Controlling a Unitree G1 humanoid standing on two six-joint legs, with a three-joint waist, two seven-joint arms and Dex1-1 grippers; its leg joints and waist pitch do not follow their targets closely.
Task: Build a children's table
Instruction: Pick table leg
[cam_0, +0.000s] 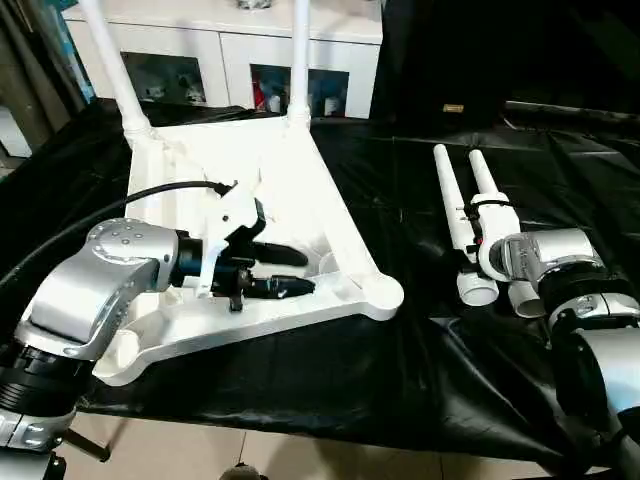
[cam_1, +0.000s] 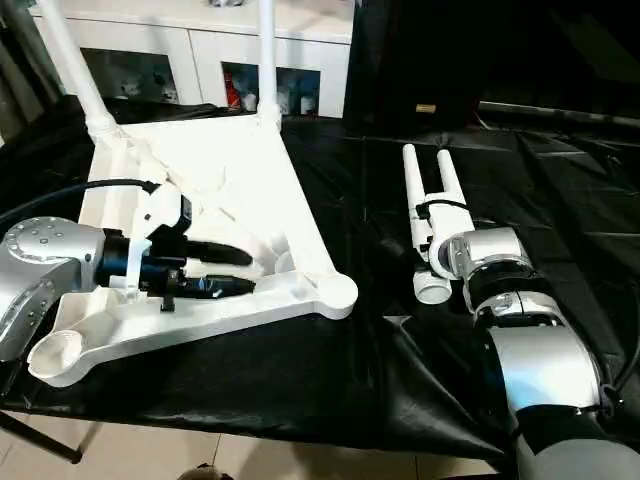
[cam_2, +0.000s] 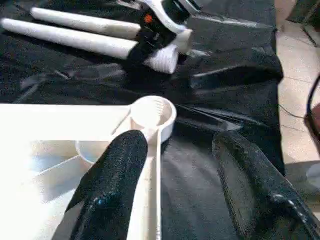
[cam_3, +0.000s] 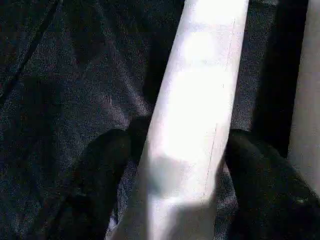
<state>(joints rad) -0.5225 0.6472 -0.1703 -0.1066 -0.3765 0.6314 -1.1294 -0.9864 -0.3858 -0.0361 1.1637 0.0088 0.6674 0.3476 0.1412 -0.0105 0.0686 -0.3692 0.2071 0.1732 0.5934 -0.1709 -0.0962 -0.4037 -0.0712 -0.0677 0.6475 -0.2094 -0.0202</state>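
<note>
No writing can be read. The tabletop (cam_0: 270, 190) lies underside up on the left of the black-draped surface (cam_0: 400, 340), with two legs (cam_0: 115, 70) standing in its far sockets, before a white cabinet (cam_0: 220, 55). The left gripper (cam_0: 285, 270) hovers over its near rim, fingers (cam_2: 112, 175) apart, holding nothing. To the right lie two loose legs (cam_0: 450, 200) side by side; the right gripper (cam_3: 175, 165) straddles one leg (cam_3: 200, 100), fingers wide, either side.
</note>
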